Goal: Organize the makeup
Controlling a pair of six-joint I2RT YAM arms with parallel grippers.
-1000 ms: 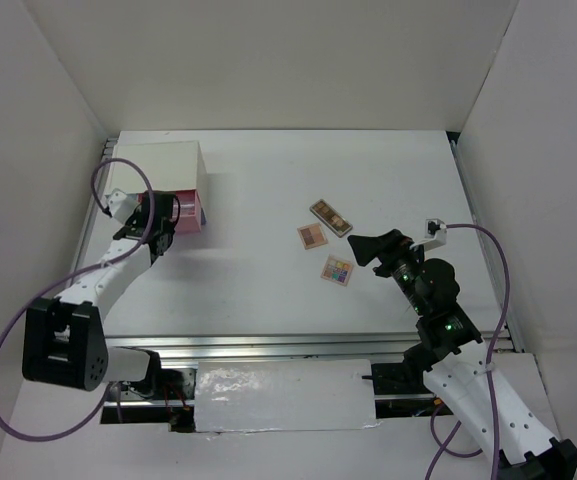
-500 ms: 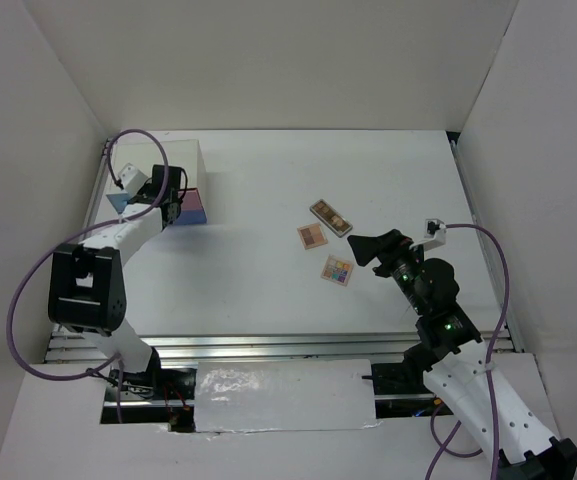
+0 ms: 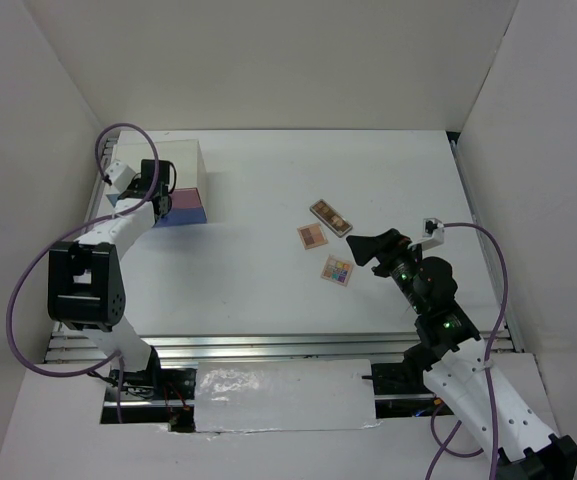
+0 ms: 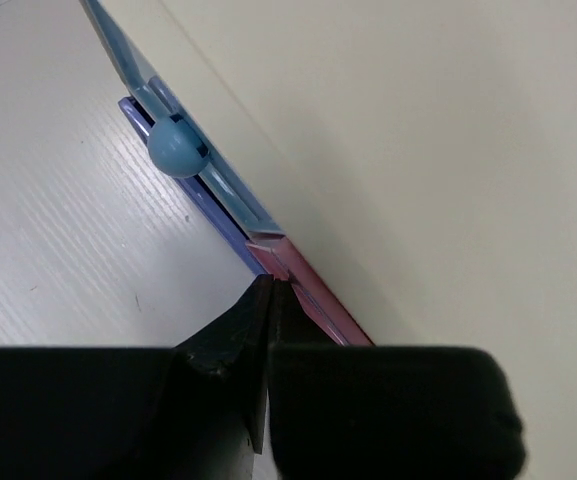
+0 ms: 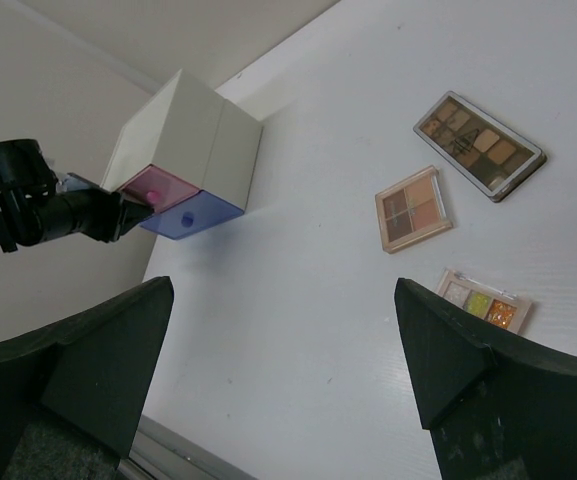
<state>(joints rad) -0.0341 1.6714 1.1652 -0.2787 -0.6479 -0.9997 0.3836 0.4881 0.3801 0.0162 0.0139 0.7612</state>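
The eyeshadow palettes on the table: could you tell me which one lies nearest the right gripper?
The multicoloured palette: it lies just beside the open right gripper, while the brown palette and pinkish-tan palette sit farther away.

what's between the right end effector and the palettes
Nothing visible. The open right end effector is just right of the brown palette, tan palette and multicoloured palette, and no object lies in the gap.

Blue drawer [image 5: 193,213] looks translucent glossy plastic; table [image 4: 58,230] matt, faintly grained.
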